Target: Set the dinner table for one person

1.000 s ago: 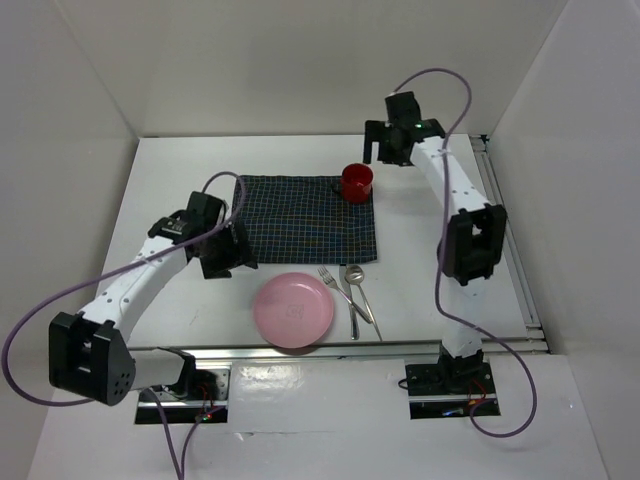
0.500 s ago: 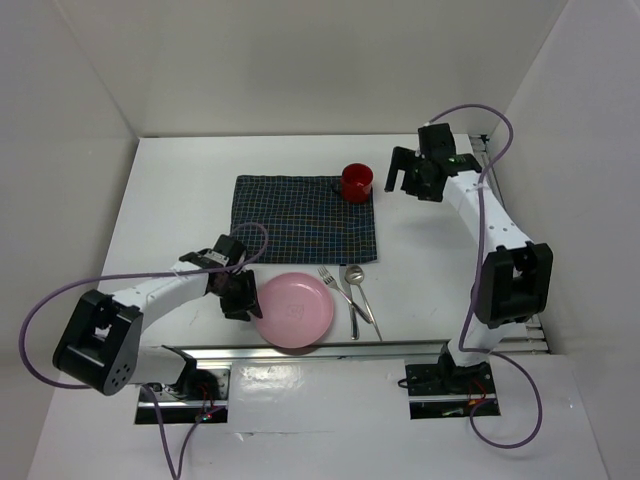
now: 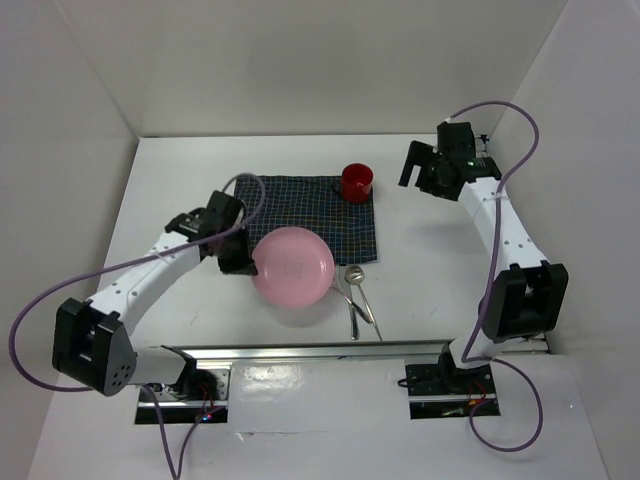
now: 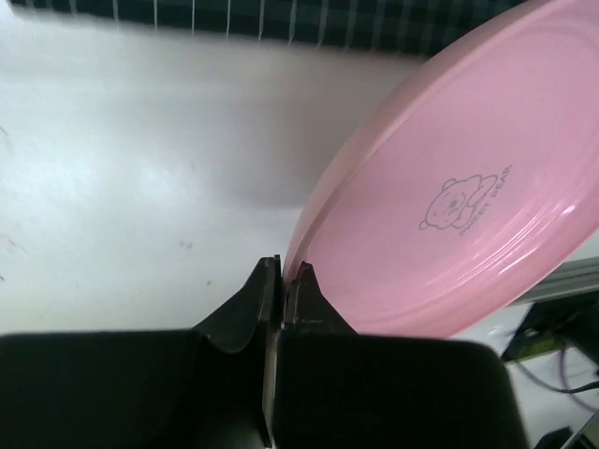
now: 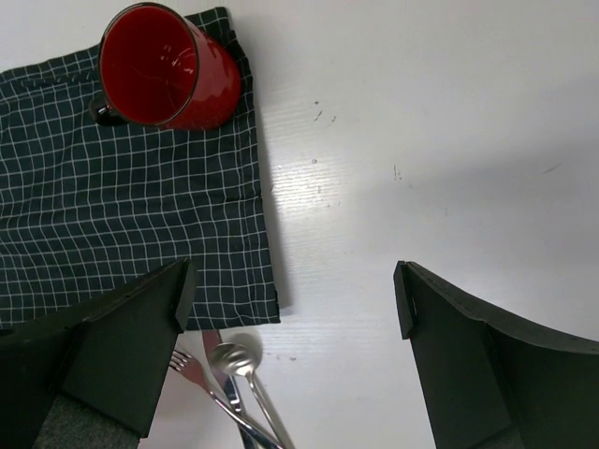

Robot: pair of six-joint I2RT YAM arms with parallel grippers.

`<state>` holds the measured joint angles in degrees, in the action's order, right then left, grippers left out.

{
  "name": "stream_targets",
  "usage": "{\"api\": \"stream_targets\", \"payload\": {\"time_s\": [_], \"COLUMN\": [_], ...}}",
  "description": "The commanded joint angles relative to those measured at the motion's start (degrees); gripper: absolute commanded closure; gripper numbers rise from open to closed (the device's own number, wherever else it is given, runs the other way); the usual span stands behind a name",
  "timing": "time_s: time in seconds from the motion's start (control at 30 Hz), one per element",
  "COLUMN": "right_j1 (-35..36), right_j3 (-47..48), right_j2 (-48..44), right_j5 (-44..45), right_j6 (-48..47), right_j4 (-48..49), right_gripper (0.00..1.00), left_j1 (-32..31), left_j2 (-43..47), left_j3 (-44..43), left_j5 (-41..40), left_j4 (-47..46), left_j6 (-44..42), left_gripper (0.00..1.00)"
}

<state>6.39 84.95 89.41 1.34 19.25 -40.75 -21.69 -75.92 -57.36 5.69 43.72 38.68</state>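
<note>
My left gripper (image 3: 243, 262) (image 4: 284, 271) is shut on the left rim of a pink plate (image 3: 292, 266) (image 4: 468, 206). The plate hangs tilted above the white dinner table (image 3: 170, 190), over the near edge of the dark checked placemat (image 3: 300, 210). A red mug (image 3: 357, 181) (image 5: 168, 70) stands on the placemat's far right corner. My right gripper (image 3: 422, 175) (image 5: 290, 290) hovers open and empty, to the right of the mug. Below it are the placemat's right edge (image 5: 122, 215) and bare table (image 5: 421, 140).
A fork (image 5: 192, 369), a spoon (image 3: 357, 285) (image 5: 234, 360) and a knife lie together just off the placemat's near right corner. Part of the pile is hidden under the plate in the top view. Metal rails run along the near edge (image 3: 350, 348) and the right edge (image 3: 515, 260).
My left gripper closed on the plate's rim, lifted it and carried it away from the near edge toward the placemat. My right arm swung further right, away from the mug.
</note>
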Motion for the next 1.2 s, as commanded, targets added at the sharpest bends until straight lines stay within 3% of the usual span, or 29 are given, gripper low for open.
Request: {"api": "stream_targets", "payload": {"time_s": [0.0,0.33,0.6,0.8,1.17], "right_j1": [-0.42,-0.42,-0.42,0.11,20.22], "right_j3": [-1.18,-4.35,-6.19,-8.83,-20.00], "right_j2": [-2.13,-3.97,-5.73,-6.26,-5.73], "right_j5": [-0.11,-2.57,-2.57,-5.38,-5.22], "right_j6": [-0.17,-0.17,-0.70,-1.84,3.95], "right_j4": [-0.73,-1.87,-3.81,-4.42,-2.23], "right_gripper": [0.00,0.01,0.01,0.03,0.18], "left_j1": [2.70,5.17,5.70,5.70,7.28], "left_j2": [0.00,-27.05,-37.97,-39.74,-42.64], "left_j3": [-9.42,-30.87,-36.67,-36.68,-34.82], "left_j5": [-2.45,1.78,3.10,1.78,3.01], "left_j4": [6.20,-2.85,-5.58,-6.20,-8.40], "left_j6": [-1.94,1.40,2.02,2.63,1.59], "left_gripper": [1.00,1.00,1.00,1.00,0.97]}}
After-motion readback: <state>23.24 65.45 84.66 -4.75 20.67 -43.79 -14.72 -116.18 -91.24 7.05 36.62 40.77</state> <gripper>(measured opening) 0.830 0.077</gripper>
